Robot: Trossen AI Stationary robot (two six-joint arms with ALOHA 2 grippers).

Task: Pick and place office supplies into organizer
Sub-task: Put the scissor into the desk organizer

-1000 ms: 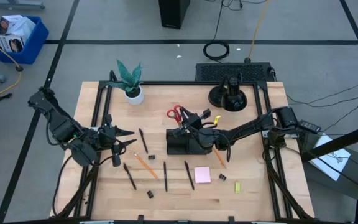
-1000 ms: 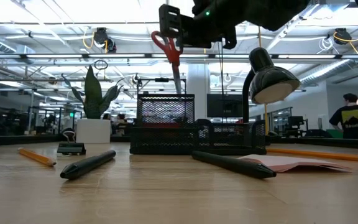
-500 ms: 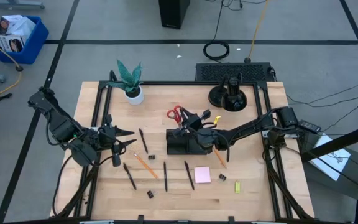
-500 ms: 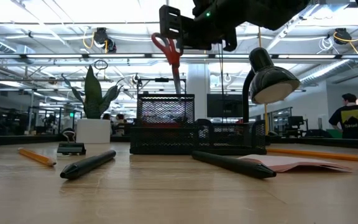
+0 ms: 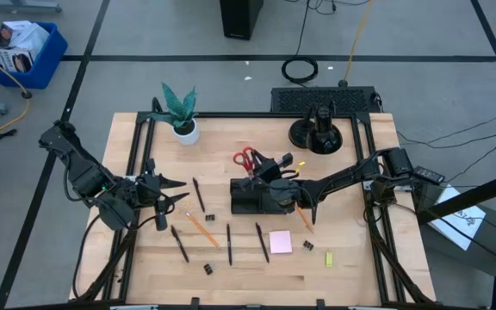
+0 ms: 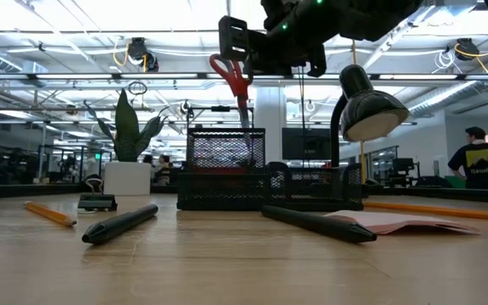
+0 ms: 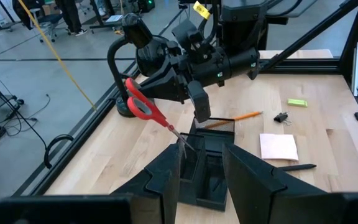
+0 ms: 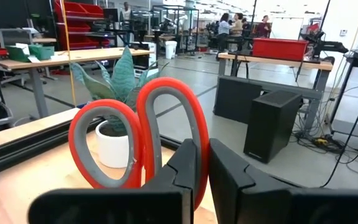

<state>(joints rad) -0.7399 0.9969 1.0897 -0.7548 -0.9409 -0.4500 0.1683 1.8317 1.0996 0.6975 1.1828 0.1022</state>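
Red-handled scissors (image 5: 245, 158) hang clamped in the right gripper (image 5: 261, 166) above the black mesh organizer (image 5: 252, 197) at frame centre, while pens (image 5: 228, 244), pencils (image 5: 201, 227), pink pad (image 5: 280, 242) and clips (image 5: 207, 269) remain loose below; left gripper (image 5: 166, 191) waits part-open, empty.

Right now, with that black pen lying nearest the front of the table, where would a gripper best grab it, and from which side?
Probably at the middle of the black pen's barrel, coming straight down from above. It lies flat on the table with bare wood on both sides, so the fingers could straddle the barrel crosswise. The nearest pencil lies apart from it, out of the way.
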